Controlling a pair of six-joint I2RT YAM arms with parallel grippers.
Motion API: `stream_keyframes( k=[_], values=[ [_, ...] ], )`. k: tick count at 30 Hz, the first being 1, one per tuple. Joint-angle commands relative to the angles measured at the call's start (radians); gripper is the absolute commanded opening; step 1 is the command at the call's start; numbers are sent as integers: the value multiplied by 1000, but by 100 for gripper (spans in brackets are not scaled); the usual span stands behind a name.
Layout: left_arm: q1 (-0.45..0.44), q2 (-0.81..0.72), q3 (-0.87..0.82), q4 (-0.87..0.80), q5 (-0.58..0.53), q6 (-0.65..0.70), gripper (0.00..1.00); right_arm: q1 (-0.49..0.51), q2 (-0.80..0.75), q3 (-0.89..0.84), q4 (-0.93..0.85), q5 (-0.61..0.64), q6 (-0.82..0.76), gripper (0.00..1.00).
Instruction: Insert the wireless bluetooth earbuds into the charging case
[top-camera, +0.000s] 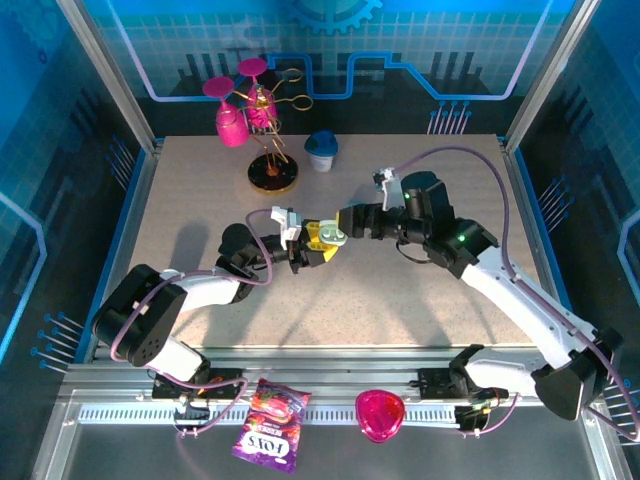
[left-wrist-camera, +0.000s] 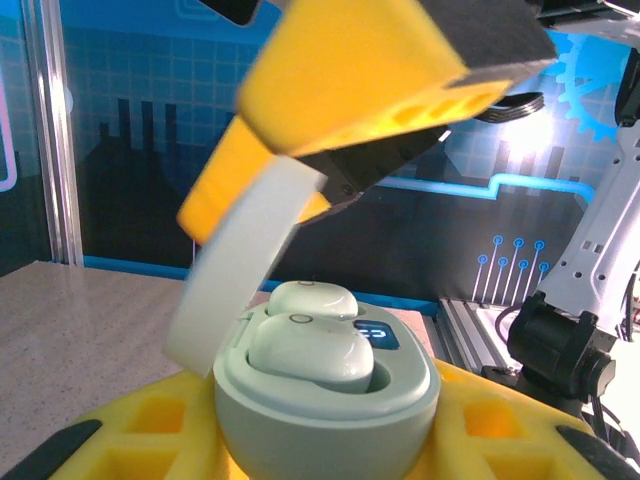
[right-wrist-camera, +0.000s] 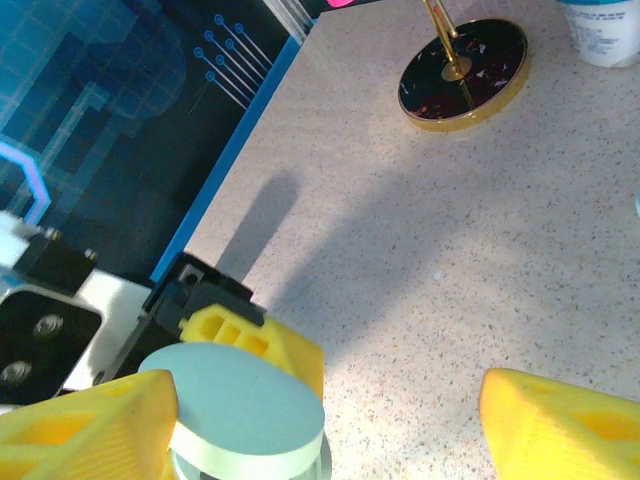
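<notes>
The pale charging case (left-wrist-camera: 330, 415) sits upright between the yellow fingers (left-wrist-camera: 130, 440) of my left gripper (left-wrist-camera: 320, 445), which is shut on it. Its lid (left-wrist-camera: 235, 280) stands open and tilted back. Two wireless bluetooth earbuds (left-wrist-camera: 310, 350) lie seated in its sockets. Above the table's middle, my left gripper (top-camera: 315, 243) meets my right gripper (top-camera: 343, 228). My right gripper (right-wrist-camera: 325, 405) stands open with wide jaws, one finger (right-wrist-camera: 90, 430) against the lid (right-wrist-camera: 240, 400), the other (right-wrist-camera: 560, 425) well apart. The right finger (left-wrist-camera: 380, 70) hangs well to the side of the lid.
A gold stand (top-camera: 272, 172) with pink glasses stands at the back left, its dark base (right-wrist-camera: 463, 72) ahead of my right gripper. A white cup with a blue lid (top-camera: 322, 150) is beside it. A snack packet (top-camera: 270, 425) and a pink object (top-camera: 380, 415) lie on the front rail.
</notes>
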Motion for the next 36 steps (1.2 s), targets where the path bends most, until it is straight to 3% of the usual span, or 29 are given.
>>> stream_keyframes(
  k=[1, 5, 12, 18, 27, 36],
  values=[
    [10, -3, 27, 41, -20, -6, 19, -15, -59, -44, 14, -47, 20, 79],
    [10, 0, 27, 58, -25, -6, 19, -69, -103, -127, 147, -156, 152, 79],
    [9, -8, 28, 85, -48, -1, 19, -141, -94, -358, 600, -388, 595, 76],
    [10, -14, 26, 85, -86, 24, 19, -130, -17, -491, 992, -445, 850, 66],
    [9, -9, 29, 85, -92, 31, 19, -77, 168, -553, 1400, -471, 1079, 54],
    [9, 5, 22, 84, -108, 47, 20, -65, 236, -557, 1493, -456, 1128, 25]
  ],
)
